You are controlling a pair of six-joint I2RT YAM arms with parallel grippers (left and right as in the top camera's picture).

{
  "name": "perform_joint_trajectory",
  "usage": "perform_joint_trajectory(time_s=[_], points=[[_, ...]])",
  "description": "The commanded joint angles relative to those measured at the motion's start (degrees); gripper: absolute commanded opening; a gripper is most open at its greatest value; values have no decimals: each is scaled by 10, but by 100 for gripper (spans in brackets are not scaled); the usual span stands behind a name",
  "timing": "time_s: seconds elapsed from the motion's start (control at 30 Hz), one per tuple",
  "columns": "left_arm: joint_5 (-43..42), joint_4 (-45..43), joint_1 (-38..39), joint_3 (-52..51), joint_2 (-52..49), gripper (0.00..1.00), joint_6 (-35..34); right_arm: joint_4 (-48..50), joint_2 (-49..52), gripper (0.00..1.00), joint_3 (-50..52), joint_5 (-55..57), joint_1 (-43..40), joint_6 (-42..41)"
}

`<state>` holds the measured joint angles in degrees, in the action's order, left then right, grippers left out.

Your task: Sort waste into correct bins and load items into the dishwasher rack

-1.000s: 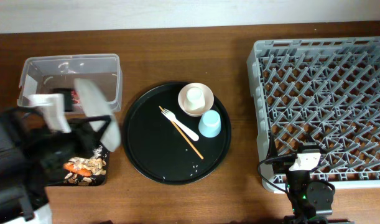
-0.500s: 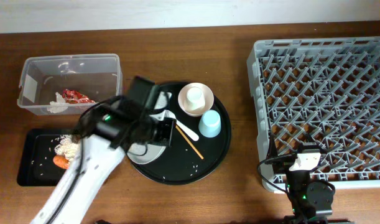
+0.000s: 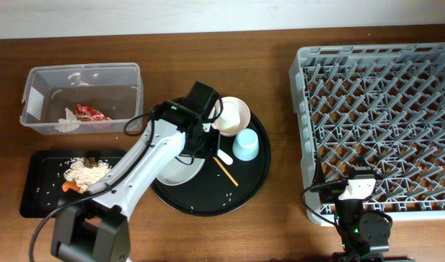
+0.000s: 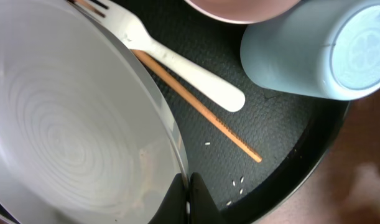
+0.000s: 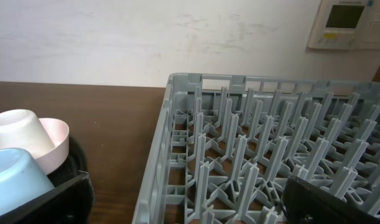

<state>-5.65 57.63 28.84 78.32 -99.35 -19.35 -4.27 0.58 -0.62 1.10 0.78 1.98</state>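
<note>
The left tool (image 4: 188, 198) is pinching the rim of the pale plate (image 4: 71, 137), one finger inside the edge and one outside, pressed together on it with almost no gap. The plate sits over the left half of the round black tray (image 3: 244, 191), its edge overlapping the tines of the white fork (image 4: 183, 68) and lying just beside the chopsticks (image 4: 221, 124). Its held edge is raised above the tray.

The plate looks stiff and smooth, with faint ridges on its face and a thin lip, probably hard plastic or glazed ware. Held at one edge point, its weight hangs away from the tool, so it is likely to droop or swing, and the smooth lip could slip out of the pinch. A deeper bite on the rim, fingers well past the lip, would suit it better than a tip hold. It should be let go here, onto the black tray; the grey rack (image 3: 382, 124) is well apart to the right across the surface (image 3: 280, 218).

The blue cup (image 4: 320, 50) and the bowl (image 3: 237, 120) stand near, so a swinging plate could knock them.

The right tool (image 5: 186, 186) is spread, holding nothing, just at the near edge of the rack
</note>
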Motion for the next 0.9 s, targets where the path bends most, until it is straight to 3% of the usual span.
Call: perform_joint_trajectory(time_s=[0.0,0.1,0.13,0.17,0.53,0.57,0.73,0.8,0.83,0.87], points=[[9,-8,23,5,-19,1,-5,-3,-3,99,3,7,-4,2],[12,-8,29,5,-20,2,-6,-3,-3,99,3,7,-4,2],[12,-8,29,5,-20,9,-6,-3,-3,99,3,7,-4,2],[12,-8,29,5,-20,24,-6,-3,-3,99,3,7,-4,2],[12,29,29,29,-9,25,-5,-3,-3,99,3,7,-4,2],[12,41,28,42,-4,28,-5,-3,-3,99,3,7,-4,2],[104,160,-31,153,45,64,-8,-3,-3,99,3,7,-4,2],[168,195,-90,181,73,77,-42,-3,-3,99,3,7,-4,2],[195,202,-129,184,90,99,-53,-3,-3,99,3,7,-4,2],[207,205,-158,184,100,99,-53,-3,-3,99,3,7,-4,2]])
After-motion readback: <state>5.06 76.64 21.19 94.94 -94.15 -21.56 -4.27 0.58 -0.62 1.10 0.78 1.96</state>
